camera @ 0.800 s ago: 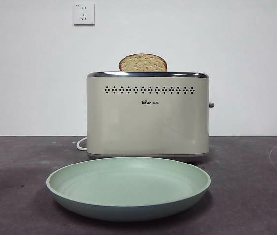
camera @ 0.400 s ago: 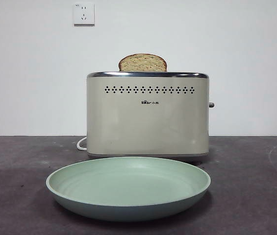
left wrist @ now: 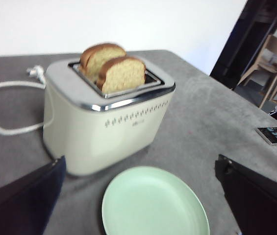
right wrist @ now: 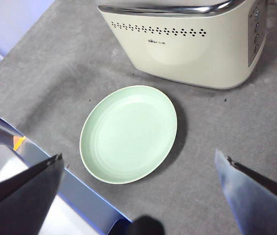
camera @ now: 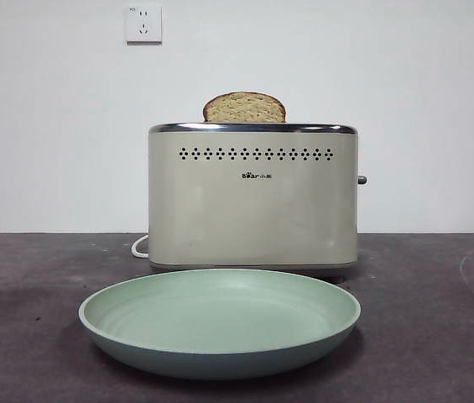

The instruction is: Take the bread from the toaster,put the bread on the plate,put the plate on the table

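Plainly bread (left wrist: 121, 74) in toaster (camera: 253, 201), plate (camera: 220, 357) just before it, both jaws open.

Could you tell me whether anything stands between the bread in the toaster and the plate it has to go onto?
Nothing visible does. The bread stands in the toaster, a second slice behind it; the plate lies bare in front.

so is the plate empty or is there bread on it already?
Empty. The plate shows only bare green surface in every view. Both slices stand in the toaster slots, including the bread.
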Available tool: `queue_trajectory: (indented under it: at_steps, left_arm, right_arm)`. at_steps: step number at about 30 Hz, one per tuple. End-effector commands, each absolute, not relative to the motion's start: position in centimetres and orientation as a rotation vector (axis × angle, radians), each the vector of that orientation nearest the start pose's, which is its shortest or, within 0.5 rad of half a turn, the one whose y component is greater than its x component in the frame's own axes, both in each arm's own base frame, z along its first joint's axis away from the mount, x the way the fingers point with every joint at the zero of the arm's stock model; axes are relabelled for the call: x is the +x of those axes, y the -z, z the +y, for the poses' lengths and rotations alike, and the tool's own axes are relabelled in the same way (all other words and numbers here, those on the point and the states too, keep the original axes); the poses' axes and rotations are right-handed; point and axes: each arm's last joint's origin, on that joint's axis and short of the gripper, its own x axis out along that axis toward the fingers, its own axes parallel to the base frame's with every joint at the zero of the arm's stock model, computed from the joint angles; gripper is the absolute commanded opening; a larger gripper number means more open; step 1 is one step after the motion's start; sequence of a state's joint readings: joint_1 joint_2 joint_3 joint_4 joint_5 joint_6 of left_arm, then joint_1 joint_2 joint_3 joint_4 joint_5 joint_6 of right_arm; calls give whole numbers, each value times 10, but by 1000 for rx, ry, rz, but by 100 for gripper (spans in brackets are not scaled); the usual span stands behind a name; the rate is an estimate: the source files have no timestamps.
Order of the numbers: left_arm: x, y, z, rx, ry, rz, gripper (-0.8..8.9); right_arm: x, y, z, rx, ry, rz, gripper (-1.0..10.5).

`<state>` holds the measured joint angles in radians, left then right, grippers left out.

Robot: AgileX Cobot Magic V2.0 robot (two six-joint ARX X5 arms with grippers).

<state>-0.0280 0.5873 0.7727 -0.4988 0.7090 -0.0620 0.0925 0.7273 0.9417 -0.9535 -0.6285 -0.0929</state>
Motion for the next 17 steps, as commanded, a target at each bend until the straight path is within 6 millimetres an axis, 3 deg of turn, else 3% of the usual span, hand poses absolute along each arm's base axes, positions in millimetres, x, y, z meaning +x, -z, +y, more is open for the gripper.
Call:
queue_trajectory:
  at_steps: [1, 8, 17]
  left_arm:
    - [133, -329, -27, -135, 761, 280, 588]
    - [188, -333, -47, -70, 855, 208, 588]
    - [264, -341, -83, 39, 925, 239, 587]
  right_arm:
    - [114, -329, 28, 112, -724, 690, 661]
    - [114, -329, 28, 112, -724, 690, 661]
    - [114, -329, 28, 112, -723, 690, 661]
